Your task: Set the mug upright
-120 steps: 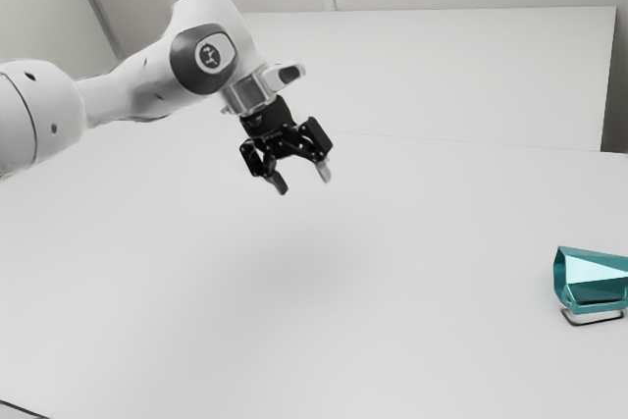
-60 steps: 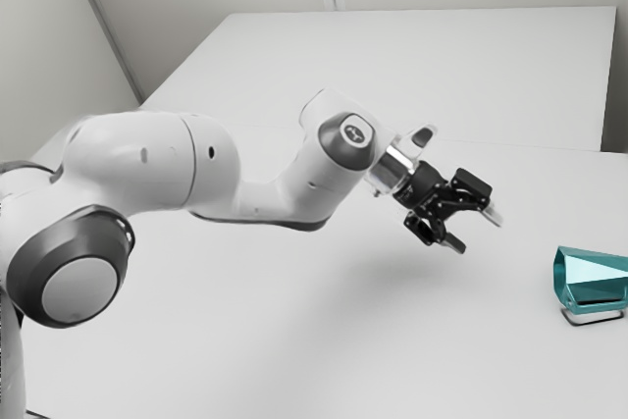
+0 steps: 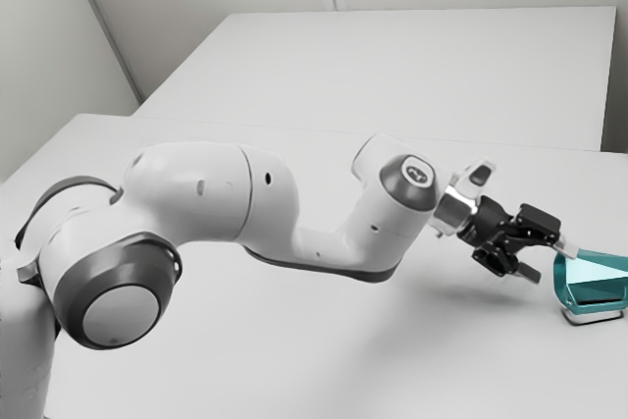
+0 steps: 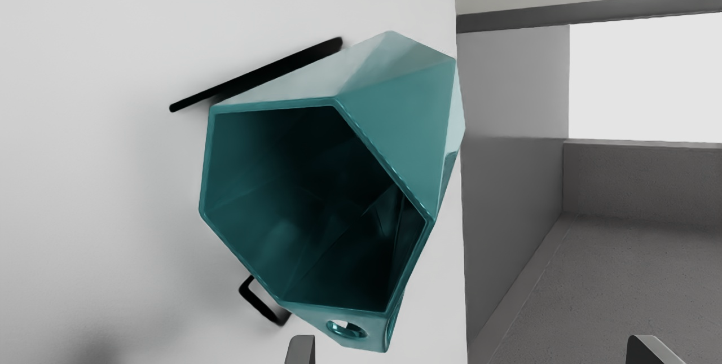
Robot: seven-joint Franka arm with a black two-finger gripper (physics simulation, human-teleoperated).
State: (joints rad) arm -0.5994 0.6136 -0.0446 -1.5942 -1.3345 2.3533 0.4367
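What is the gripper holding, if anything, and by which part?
Nothing: the gripper is open, its fingers apart, and the teal mug lies on its side.

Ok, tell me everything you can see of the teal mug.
The teal faceted mug lies on its side near an edge of the white table, its open, six-cornered mouth toward the end effector. The walls are flat, angled panels with a slight gloss, like glazed ceramic or plastic; the hollow inside is dark. A teal part with a round hole, perhaps the handle, juts beside the rim. Thin black bars show close against it; whether they touch it, I cannot tell.
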